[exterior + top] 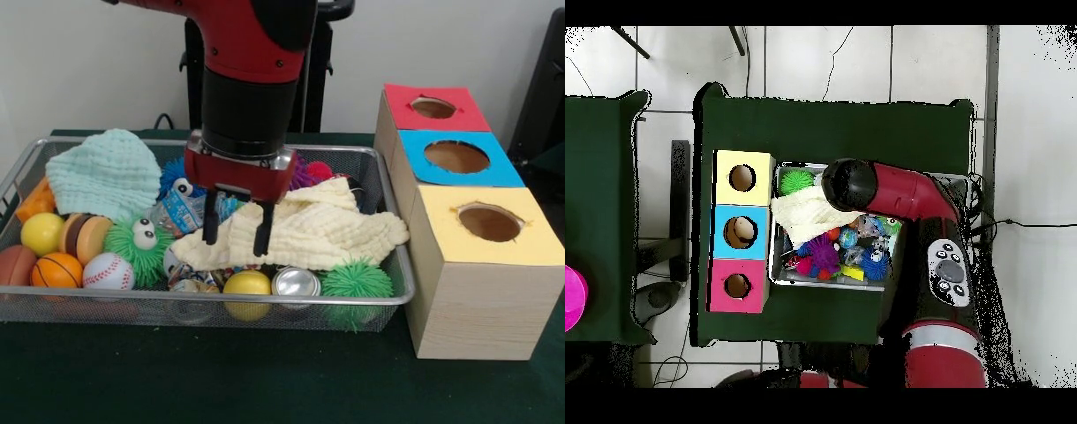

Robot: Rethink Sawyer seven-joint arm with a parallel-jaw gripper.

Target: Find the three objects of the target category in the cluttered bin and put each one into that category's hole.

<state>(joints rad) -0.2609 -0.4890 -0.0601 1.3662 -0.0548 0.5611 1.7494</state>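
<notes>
A wire mesh bin (388, 190) holds mixed clutter. My gripper (237, 228) hangs over its middle, open, its black fingertips (210, 231) just in front of a cream cloth (318, 231) with nothing held between them. Around it lie a green spiky ball (356, 281), a yellow ball (247, 284), a metal can (296, 282), a baseball (108, 272), a small basketball (56, 269) and a green fuzzy toy with eyes (141, 240). In the overhead view the arm (900, 195) covers the gripper; the cream cloth (800, 215) and the green spiky ball (797, 181) show.
A mint cloth (106, 172) covers the bin's back left, with a burger toy (84, 237) and another yellow ball (42, 232) in front of it. Right of the bin stand three wooden boxes with holes: red (433, 108), blue (456, 156) and yellow (490, 223).
</notes>
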